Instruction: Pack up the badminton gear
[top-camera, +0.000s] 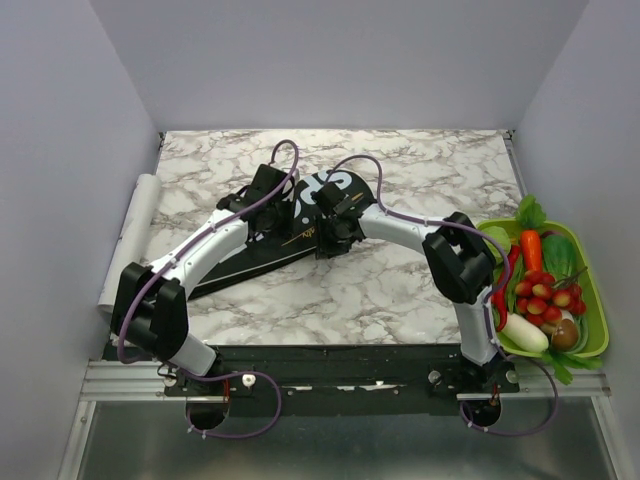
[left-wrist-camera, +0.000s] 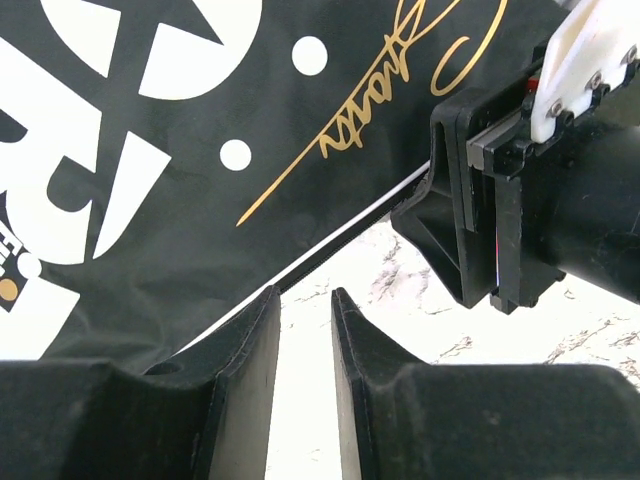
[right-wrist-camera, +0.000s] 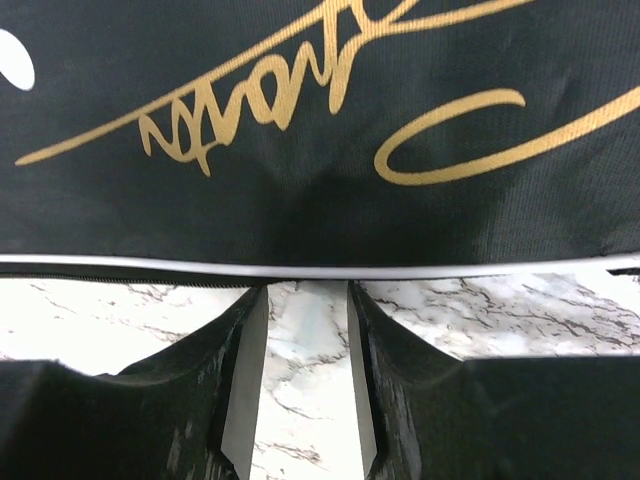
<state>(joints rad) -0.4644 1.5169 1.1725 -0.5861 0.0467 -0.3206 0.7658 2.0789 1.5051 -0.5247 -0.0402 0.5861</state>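
The long black bag (top-camera: 245, 258) with white lettering and a gold signature lies flat on the marble table, its wide end towards the back. It fills the left wrist view (left-wrist-camera: 190, 200) and the right wrist view (right-wrist-camera: 300, 170). No racket shows in any view. My left gripper (top-camera: 291, 214) is well above the bag's near edge, its fingertips (left-wrist-camera: 305, 292) at the white piping, narrowly open with bare table between them. My right gripper (top-camera: 330, 238) is at the same edge a little to the right, open (right-wrist-camera: 307, 288) and empty, just short of the piping.
A green tray (top-camera: 598, 322) of toy vegetables stands at the table's right edge. A white roll (top-camera: 130, 235) lies along the left edge. The right arm's black wrist body (left-wrist-camera: 540, 210) hangs close beside my left gripper. Bare marble (top-camera: 400, 290) lies in front.
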